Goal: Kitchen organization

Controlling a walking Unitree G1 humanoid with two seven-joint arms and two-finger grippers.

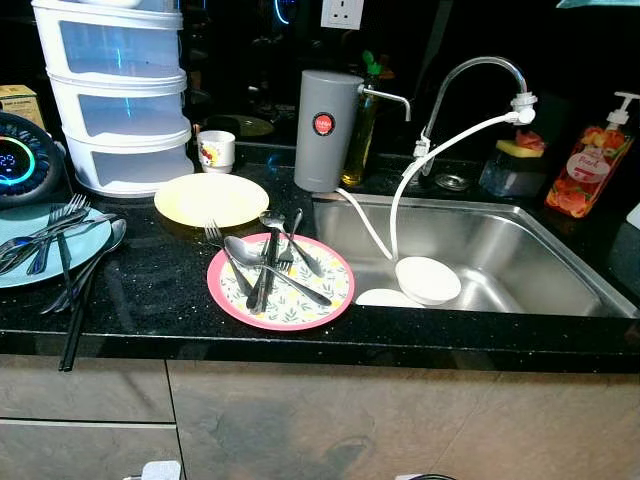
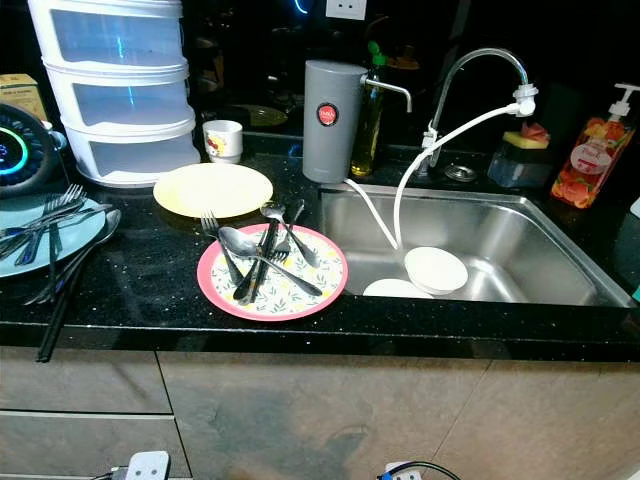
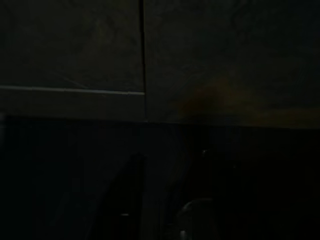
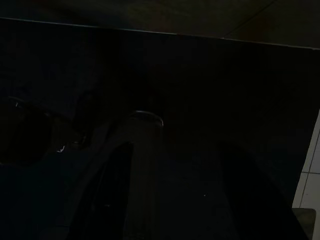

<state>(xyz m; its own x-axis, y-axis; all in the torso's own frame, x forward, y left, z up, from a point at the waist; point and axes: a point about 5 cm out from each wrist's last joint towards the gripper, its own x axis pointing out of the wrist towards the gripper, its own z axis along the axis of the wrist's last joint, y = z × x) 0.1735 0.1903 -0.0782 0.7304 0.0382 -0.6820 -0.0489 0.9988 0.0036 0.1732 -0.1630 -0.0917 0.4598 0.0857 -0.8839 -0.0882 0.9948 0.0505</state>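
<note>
A glossy black speckled counter ran to a straight front edge above grey cabinet doors. Near that edge a round pink-rimmed plate with a leaf pattern carried a loose pile of steel forks and spoons, lying crossed on one another. Just behind it sat a plain pale-yellow plate, flat and bare. At the counter's left end a light-blue plate held more forks, with a spoon and black chopsticks trailing off toward the front edge. Open counter lay between the blue plate and the pink one.

To the right, a brushed-steel sink dropped below counter level; two white bowls lay inside by its near wall, a white hose curving down to them from the curved tap. A grey cylindrical dispenser, a small cup, a white three-tier plastic drawer unit and a soap bottle lined the back.

Both wrist views were very dark: the left gripper and the right gripper showed as dim black fingers, too dark to tell their state.
</note>
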